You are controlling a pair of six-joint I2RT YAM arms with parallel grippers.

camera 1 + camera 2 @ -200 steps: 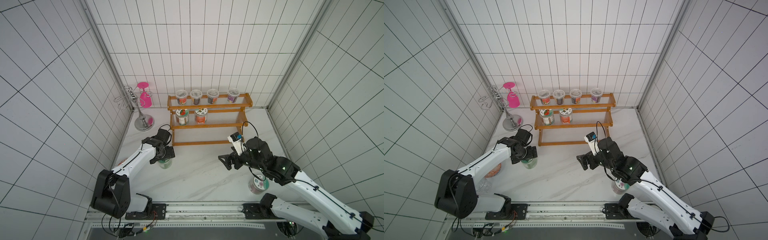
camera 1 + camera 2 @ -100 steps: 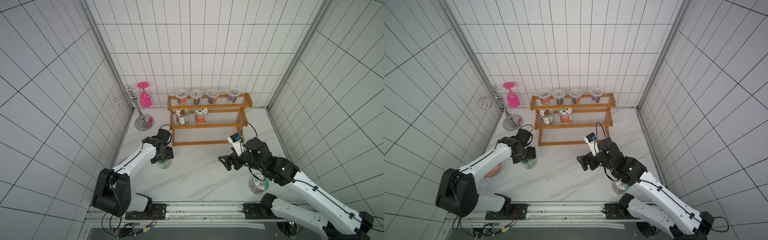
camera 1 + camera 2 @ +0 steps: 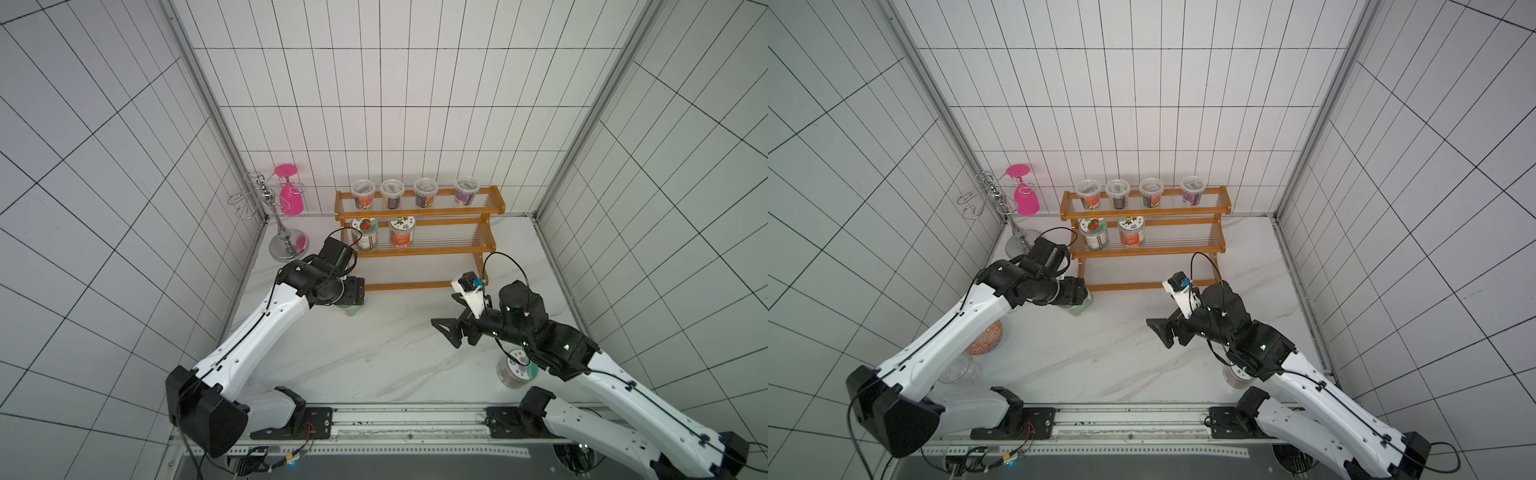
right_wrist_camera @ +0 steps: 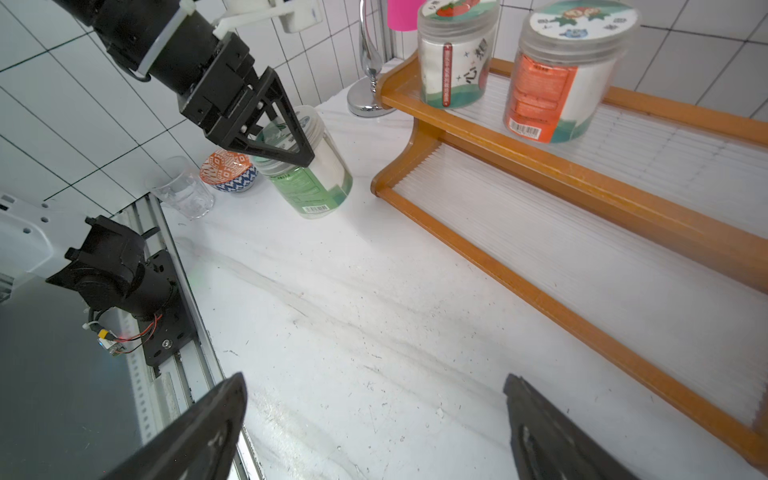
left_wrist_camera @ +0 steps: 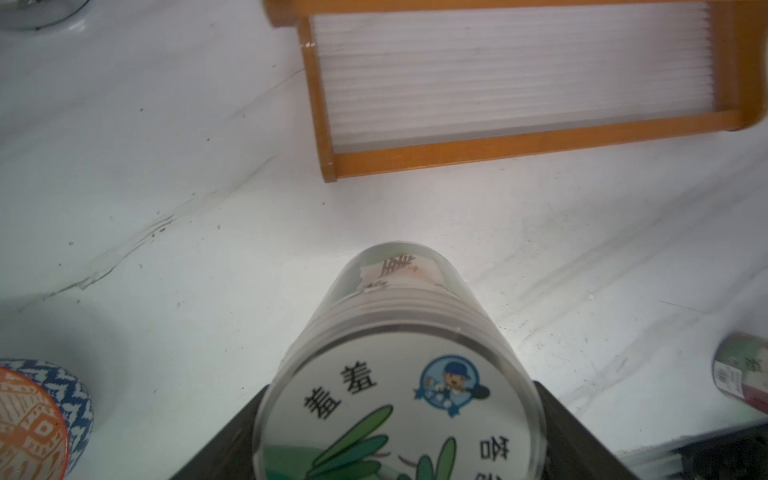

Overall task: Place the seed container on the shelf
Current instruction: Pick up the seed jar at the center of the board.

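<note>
Green-labelled seed container (image 4: 309,183) tilted in left tool (image 4: 286,143), lid uppermost.

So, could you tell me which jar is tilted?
The green jar in the left gripper: it leans, while the white jar and orange jar on the shelf stand upright.

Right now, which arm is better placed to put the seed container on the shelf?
Left. The left gripper already grips the seed container, tilted, near the shelf's front corner. The right gripper is open and empty.
</note>
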